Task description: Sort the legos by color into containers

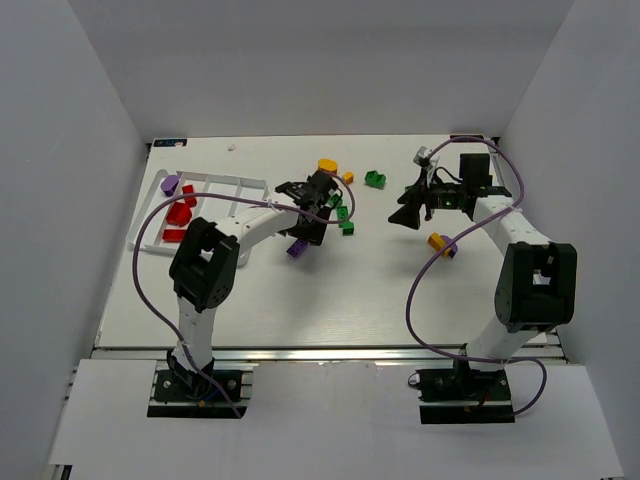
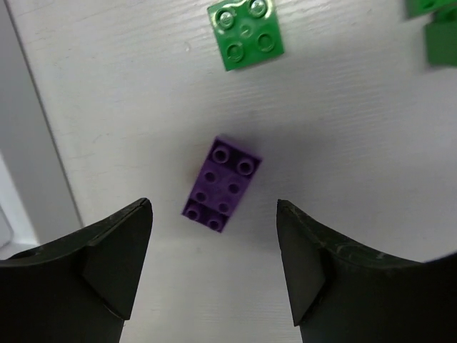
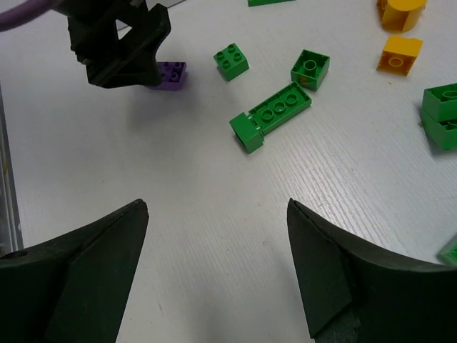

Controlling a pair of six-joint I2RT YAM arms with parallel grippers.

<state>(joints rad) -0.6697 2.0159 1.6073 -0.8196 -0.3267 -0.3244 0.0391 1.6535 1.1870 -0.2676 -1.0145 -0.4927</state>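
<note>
Hovering with left claw (image 2: 213,214) spread over purple brick (image 2: 221,184) flat on desk (image 2: 343,143), outside tray (image 1: 240,181); right claw (image 3: 216,209) spread, empty. Risk: skewed brick twisting or slipping out at closing

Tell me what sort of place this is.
Probably a robot lab test cell: white panels enclose the table, left arm and right arm are bolted at its near edge, legos and a tray lie on it.
</note>
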